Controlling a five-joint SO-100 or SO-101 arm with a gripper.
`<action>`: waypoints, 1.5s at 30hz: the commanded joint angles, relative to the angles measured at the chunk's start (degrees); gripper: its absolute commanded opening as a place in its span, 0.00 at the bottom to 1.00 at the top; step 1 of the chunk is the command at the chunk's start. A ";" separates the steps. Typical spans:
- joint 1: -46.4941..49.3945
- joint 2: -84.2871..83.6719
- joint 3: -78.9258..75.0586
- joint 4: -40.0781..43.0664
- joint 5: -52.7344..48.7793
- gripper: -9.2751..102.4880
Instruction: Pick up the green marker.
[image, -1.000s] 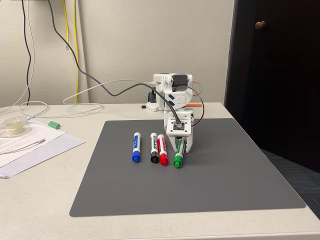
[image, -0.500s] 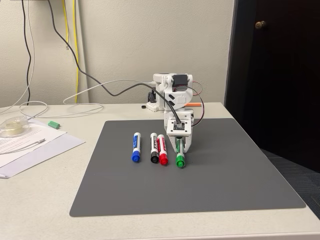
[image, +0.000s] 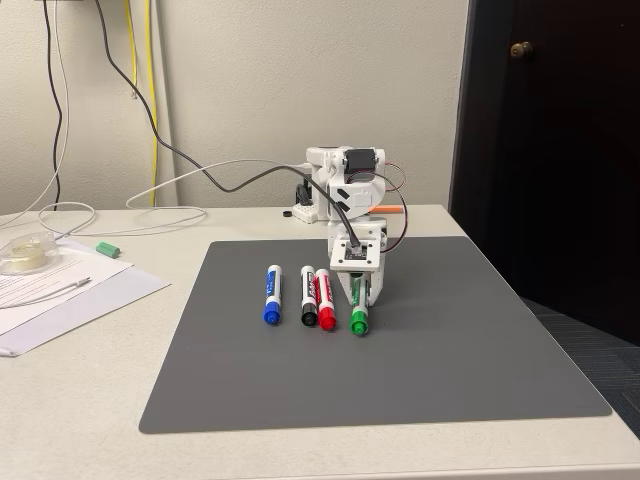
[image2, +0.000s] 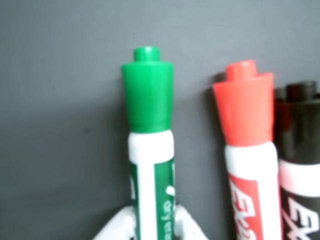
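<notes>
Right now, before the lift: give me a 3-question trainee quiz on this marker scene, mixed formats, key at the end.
1. True or false: the gripper has the green marker between its fingers.
2. Multiple choice: in the fixed view, which marker lies farthest left on the grey mat? A) red marker B) blue marker C) black marker
3. Fill in: in the wrist view, the marker nearest the green one has a ____ cap.

Key
1. True: the white fingers sit on either side of its barrel in the wrist view.
2. B
3. red
</notes>
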 joint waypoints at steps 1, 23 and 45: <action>0.53 6.24 -0.18 -0.35 3.87 0.15; -3.96 65.48 27.95 -0.35 58.01 0.15; 3.69 82.27 34.19 -0.35 70.93 0.15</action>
